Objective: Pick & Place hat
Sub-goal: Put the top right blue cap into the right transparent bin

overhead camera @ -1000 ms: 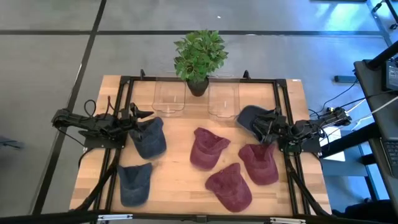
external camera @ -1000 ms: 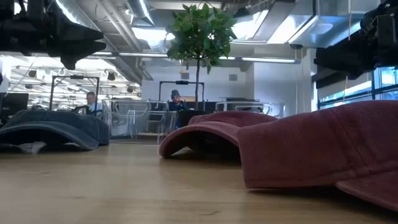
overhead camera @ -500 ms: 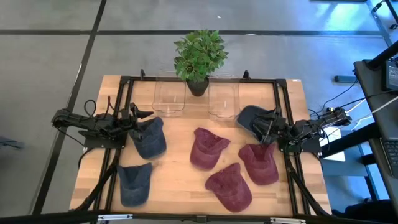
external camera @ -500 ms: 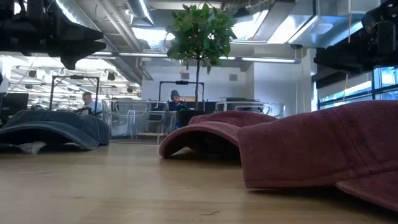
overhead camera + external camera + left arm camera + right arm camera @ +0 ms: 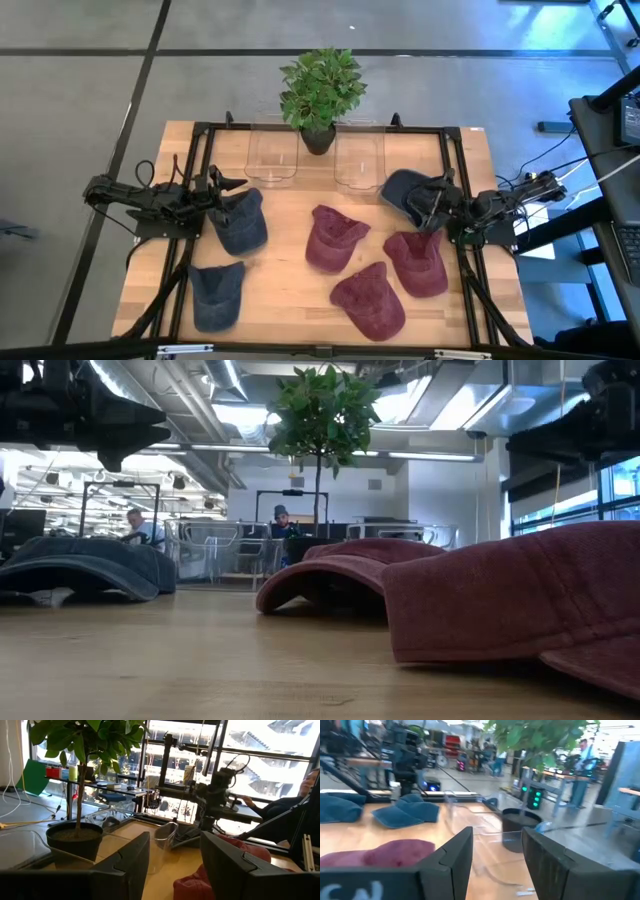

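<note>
Six caps lie crown up on the wooden table: three blue ones (image 5: 241,221), (image 5: 218,293), (image 5: 403,188) and three maroon ones (image 5: 333,238), (image 5: 417,262), (image 5: 370,298). My left gripper (image 5: 218,190) hovers open at the left edge of the upper-left blue cap, well above it in the low view (image 5: 150,430). My right gripper (image 5: 428,203) hovers open over the right side of the far-right blue cap. Both wrist views show a clear gap between the fingers, left (image 5: 175,870) and right (image 5: 497,865).
Two clear plastic bins (image 5: 272,160), (image 5: 358,160) stand at the far edge on either side of a potted plant (image 5: 320,92). A black frame (image 5: 196,150) runs along the far, left and right sides of the table. Bare wood (image 5: 285,300) shows near the front edge. People sit in the room behind.
My right arm has shifted slightly upward in the low view. The caps and my left arm have kept still.
</note>
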Robot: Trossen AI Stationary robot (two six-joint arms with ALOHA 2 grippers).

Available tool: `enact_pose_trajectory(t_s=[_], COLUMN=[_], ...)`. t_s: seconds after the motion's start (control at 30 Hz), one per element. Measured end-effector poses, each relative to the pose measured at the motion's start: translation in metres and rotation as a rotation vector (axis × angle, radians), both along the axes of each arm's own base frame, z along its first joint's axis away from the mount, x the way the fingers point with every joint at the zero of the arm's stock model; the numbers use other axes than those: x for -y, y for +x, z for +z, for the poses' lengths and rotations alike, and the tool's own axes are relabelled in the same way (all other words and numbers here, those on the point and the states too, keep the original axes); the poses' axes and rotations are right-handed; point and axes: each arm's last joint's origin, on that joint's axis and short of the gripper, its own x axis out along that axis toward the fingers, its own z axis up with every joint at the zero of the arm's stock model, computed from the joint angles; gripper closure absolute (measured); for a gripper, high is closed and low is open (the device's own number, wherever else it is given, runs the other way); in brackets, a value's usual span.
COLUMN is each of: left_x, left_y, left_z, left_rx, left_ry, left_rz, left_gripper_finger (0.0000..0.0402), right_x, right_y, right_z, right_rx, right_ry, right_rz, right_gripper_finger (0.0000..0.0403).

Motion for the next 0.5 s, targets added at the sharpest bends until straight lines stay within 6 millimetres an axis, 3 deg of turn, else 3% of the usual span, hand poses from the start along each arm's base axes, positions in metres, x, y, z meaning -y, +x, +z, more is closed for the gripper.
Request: enact_pose_trajectory(t_s=[0.23, 0.5], left_x=[0.0, 0.0], left_y=[0.0, 0.0], left_z=[0.0, 0.0], left_rx=[-0.025, -0.029], left_ry=[0.068, 0.081], left_rz=[0.011, 0.014], left_gripper_finger=[0.0231, 0.0231], right_x=[0.002, -0.006], right_y=[-0.002, 0.016], right_z=[0.058, 0.1], right_rx=[-0.119, -0.337], right_ry=[0.042, 0.192], right_rz=[-0.057, -0.123], right_gripper_finger=[0.0233, 0.0233])
